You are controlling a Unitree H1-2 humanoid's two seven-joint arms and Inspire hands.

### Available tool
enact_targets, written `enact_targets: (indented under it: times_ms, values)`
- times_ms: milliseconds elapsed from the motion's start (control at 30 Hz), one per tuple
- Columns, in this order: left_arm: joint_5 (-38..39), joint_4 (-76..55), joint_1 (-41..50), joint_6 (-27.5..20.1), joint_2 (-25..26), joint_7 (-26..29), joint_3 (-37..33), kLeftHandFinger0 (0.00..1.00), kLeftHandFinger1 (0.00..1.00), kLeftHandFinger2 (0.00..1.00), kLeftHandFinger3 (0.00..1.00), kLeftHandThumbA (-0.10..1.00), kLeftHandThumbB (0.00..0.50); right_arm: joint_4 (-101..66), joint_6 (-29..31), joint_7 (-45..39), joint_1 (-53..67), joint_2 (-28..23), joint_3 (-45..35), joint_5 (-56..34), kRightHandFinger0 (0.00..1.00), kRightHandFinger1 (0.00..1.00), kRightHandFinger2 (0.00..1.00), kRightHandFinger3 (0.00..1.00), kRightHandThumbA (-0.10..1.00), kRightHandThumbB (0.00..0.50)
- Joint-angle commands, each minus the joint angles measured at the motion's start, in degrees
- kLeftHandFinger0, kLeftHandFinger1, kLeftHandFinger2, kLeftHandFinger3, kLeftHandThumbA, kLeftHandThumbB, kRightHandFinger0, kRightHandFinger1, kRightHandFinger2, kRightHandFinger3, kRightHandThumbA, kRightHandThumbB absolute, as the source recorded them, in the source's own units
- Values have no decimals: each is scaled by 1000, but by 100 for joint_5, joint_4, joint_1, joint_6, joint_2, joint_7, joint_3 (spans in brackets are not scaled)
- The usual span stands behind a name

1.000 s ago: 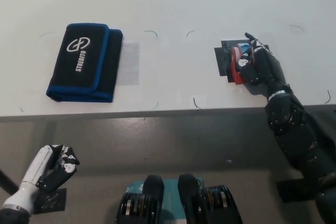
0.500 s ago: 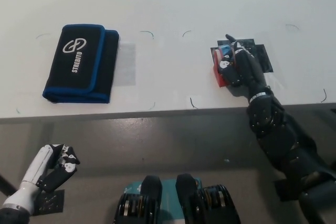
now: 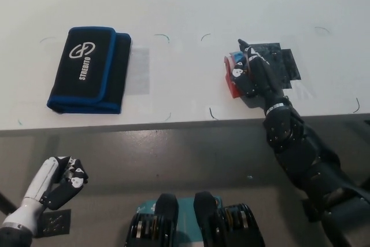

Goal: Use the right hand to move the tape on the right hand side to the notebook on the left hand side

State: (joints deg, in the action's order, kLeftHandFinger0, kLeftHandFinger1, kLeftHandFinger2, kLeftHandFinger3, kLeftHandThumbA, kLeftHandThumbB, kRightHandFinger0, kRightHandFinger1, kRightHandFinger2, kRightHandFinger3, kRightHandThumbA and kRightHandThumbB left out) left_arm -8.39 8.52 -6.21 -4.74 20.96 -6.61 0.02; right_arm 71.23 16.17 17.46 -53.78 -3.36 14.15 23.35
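Nearest, at about 7 o'clock in the head view, the white left hand (image 3: pixel 58 180) is seen resting below the table edge, its fingers curled together on nothing. Further up, at about 3 o'clock from centre, the black right hand (image 3: pixel 252 76) is clamped on the tape (image 3: pixel 232 76), a red roll with a blue part showing, which is held just above or on the white table (image 3: pixel 191 4); contact with the surface cannot be told. A black patch (image 3: pixel 283 62) is seen on the table just beside the hand, at its 2 o'clock. Well apart, at about 9 o'clock from the tape, the notebook (image 3: pixel 89 69), black with blue edging and white lettering, lies flat with nothing on it.
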Motion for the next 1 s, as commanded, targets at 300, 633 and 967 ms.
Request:
enact_targets:
  times_ms: [300, 633, 967]
  values:
    - [-94, -141, -136, -65, 130, -29, 2, 66, 164, 319, 417, -100, 338, 253, 27, 28, -297, 665, 329, 151, 1000, 1000, 1000, 1000, 812, 500]
    - [-57, -133, -153, -108, 148, -96, -15, 86, 167, 311, 400, -100, 313, 315, 39, 123, -472, 993, 551, 174, 1000, 1000, 1000, 1000, 812, 500]
    - [-89, -152, -177, -73, 134, -115, -14, 78, 168, 325, 405, -100, 327, 315, -65, 89, -564, 1148, 634, 148, 1000, 1000, 1000, 1000, 802, 500]
